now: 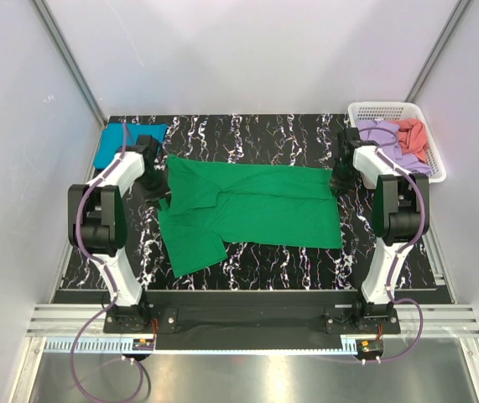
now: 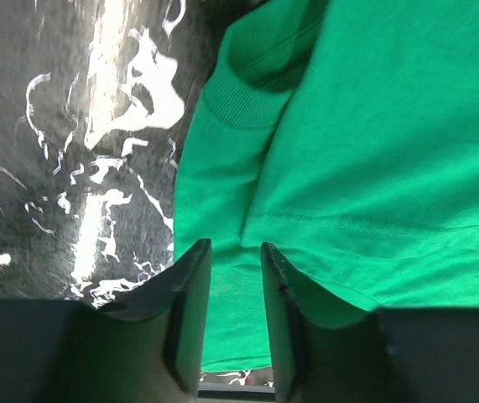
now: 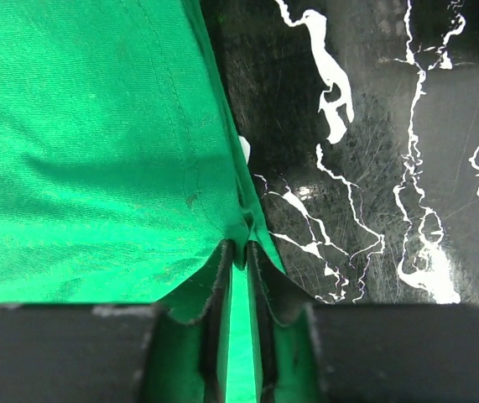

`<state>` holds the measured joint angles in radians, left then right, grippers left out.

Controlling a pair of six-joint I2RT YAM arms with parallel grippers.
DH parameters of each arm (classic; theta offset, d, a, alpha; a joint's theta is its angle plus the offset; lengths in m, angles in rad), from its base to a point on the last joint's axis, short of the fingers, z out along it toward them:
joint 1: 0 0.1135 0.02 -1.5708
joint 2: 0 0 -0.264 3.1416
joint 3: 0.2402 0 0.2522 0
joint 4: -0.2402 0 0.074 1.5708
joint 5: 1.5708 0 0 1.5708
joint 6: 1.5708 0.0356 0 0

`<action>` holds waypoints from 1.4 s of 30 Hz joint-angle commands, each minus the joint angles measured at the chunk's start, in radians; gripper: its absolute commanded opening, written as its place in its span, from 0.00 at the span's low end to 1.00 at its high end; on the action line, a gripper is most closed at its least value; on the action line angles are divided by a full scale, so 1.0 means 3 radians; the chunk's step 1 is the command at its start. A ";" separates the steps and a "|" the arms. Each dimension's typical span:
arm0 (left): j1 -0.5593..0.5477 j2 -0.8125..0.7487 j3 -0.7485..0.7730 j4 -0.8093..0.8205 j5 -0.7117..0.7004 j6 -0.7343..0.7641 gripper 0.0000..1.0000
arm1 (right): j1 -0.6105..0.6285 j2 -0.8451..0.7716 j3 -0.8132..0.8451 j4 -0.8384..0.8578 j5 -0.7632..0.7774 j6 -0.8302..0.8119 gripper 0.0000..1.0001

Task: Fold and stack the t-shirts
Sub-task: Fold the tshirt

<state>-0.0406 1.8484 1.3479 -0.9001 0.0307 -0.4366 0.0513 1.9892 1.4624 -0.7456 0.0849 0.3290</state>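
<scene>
Top external view: the green t-shirt (image 1: pixel 252 210) lies flat in the middle of the counter (image 1: pixel 264 134). Left wrist view: the left claw (image 2: pixel 235 248) is open a little over the shirt. Right wrist view: the right claw (image 3: pixel 239 248) pinches the shirt's edge.

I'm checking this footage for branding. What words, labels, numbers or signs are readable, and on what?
None readable. The green t-shirt, the teal-blue t-shirt, the white basket and the marbled table show no print or label.
The small orange fittings by the arm bases are too small to read.
</scene>
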 commanded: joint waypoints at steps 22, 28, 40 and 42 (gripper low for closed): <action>0.0018 0.1626 0.1954 0.0879 0.0266 0.0111 0.41 | -0.0023 0.0625 0.0596 0.0215 0.0319 -0.0008 0.25; 0.0028 0.1575 0.2118 0.0699 0.0015 0.0080 0.41 | -0.0023 0.0421 0.0500 0.0036 0.0581 0.0100 0.25; -0.0038 0.0431 0.1603 0.0300 0.0107 0.0085 0.48 | -0.0018 -0.0229 0.0259 -0.0149 0.0060 0.0258 0.28; -0.0054 0.0047 0.1104 0.0260 0.0082 0.0136 0.49 | -0.0018 -0.0198 0.0147 0.0061 -0.0042 0.0228 0.28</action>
<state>-0.0441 2.0377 1.8141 -0.7837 0.0753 -0.4179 0.0509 1.9354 1.5486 -0.7689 0.1314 0.3862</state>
